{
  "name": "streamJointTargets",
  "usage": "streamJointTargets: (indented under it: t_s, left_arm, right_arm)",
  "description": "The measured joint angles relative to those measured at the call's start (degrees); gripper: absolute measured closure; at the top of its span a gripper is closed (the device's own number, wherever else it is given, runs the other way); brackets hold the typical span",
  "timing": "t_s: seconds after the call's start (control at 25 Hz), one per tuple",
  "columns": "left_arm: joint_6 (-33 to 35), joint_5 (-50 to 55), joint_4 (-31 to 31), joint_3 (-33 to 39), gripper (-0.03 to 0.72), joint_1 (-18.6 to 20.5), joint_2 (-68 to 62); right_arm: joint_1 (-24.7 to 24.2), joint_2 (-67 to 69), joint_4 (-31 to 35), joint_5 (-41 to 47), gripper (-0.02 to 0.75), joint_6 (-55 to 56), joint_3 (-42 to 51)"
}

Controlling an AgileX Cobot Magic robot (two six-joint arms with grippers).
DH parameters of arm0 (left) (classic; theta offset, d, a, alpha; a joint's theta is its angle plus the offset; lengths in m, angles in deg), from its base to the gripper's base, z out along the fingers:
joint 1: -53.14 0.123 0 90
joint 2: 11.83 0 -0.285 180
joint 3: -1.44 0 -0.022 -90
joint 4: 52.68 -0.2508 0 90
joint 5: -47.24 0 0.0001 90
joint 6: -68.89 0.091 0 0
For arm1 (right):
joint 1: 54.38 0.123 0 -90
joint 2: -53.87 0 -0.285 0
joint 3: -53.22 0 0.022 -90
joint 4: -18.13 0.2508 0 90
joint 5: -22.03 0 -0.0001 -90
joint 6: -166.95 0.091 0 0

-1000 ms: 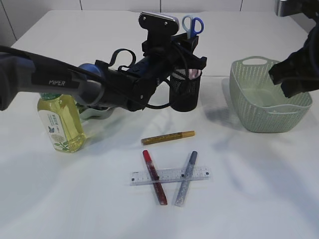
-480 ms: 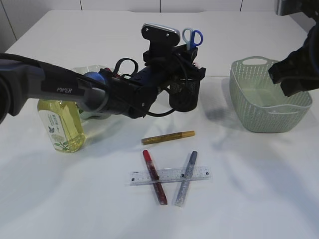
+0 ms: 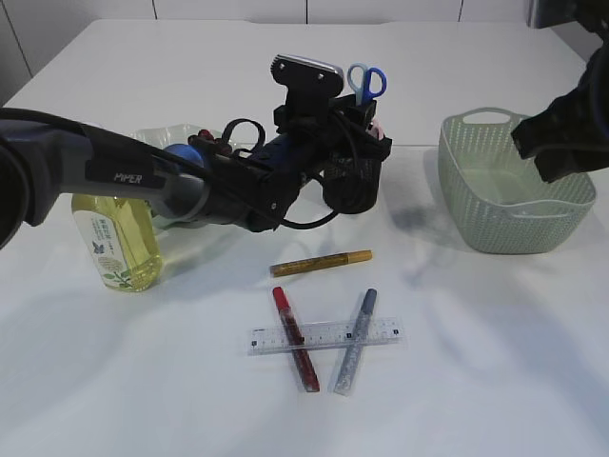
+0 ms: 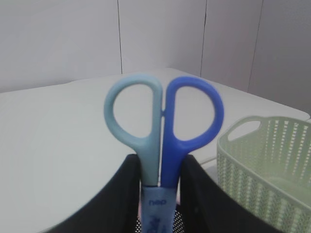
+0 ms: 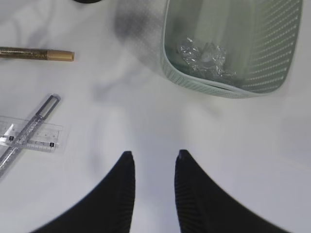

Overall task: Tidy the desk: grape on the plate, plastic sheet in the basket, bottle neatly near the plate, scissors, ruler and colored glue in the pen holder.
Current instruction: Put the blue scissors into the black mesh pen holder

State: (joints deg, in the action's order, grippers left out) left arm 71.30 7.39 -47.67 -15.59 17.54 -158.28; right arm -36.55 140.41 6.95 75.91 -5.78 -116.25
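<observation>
The scissors (image 4: pixel 163 131) stand handles-up in the black mesh pen holder (image 3: pixel 354 181) toward the table's far edge, their blades down inside it and their shanks pinched between the left gripper's (image 4: pixel 159 194) two dark jaws, so the step in hand looks like stowing the scissors. The next move calls for spreading those jaws and lifting straight up so the holder is not tipped. The ruler (image 3: pixel 324 335) and three glue pens (image 3: pixel 320 262) lie around the middle of the table awaiting their turn, while the right gripper (image 5: pixel 153 184) hovers jaws apart and empty beside the basket (image 3: pixel 514 181).
</observation>
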Motion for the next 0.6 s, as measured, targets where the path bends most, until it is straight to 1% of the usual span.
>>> streamJointTargets:
  t_s: [0.16, 0.6]
  left_arm:
    - [0.00, 0.00, 0.00, 0.00, 0.503, 0.11, 0.00]
    - [0.00, 1.37, 2.56, 0.00, 0.488, 0.56, 0.00]
  right_arm:
    - [0.00, 0.00, 0.00, -0.33, 0.498, 0.00, 0.00]
    - [0.00, 0.00, -0.10, -0.33, 0.498, 0.00, 0.00]
